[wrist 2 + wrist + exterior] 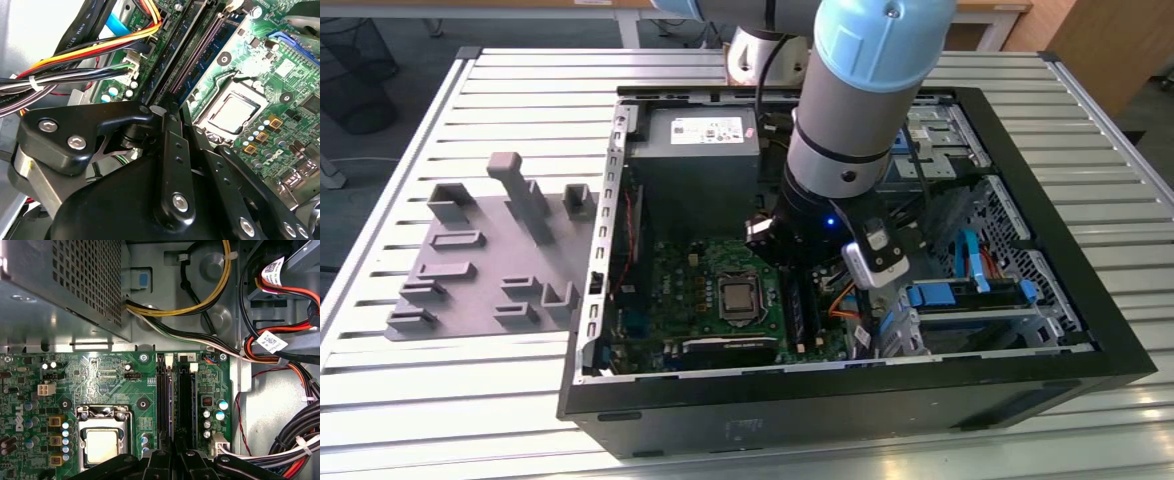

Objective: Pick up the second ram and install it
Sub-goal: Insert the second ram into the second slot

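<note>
My gripper (803,268) hangs low inside the open computer case, over the two long black memory slots beside the processor. In both wrist views its black fingers stand close together (179,117) (175,452), shut, in line with the slots. The slot nearer the processor (162,400) (200,55) holds a ram module. A long dark strip (185,400) fills the slot farther from the processor and runs right up to the fingertips. It looks like the second ram. I cannot tell whether the fingers pinch it.
The gray power supply (700,150) sits at the case's far end and the processor socket (102,445) next to the slots. Cable bundles (280,360) crowd the drive-bay side. A gray fixture with blocks (480,270) lies on the slatted table at the exterior view's left.
</note>
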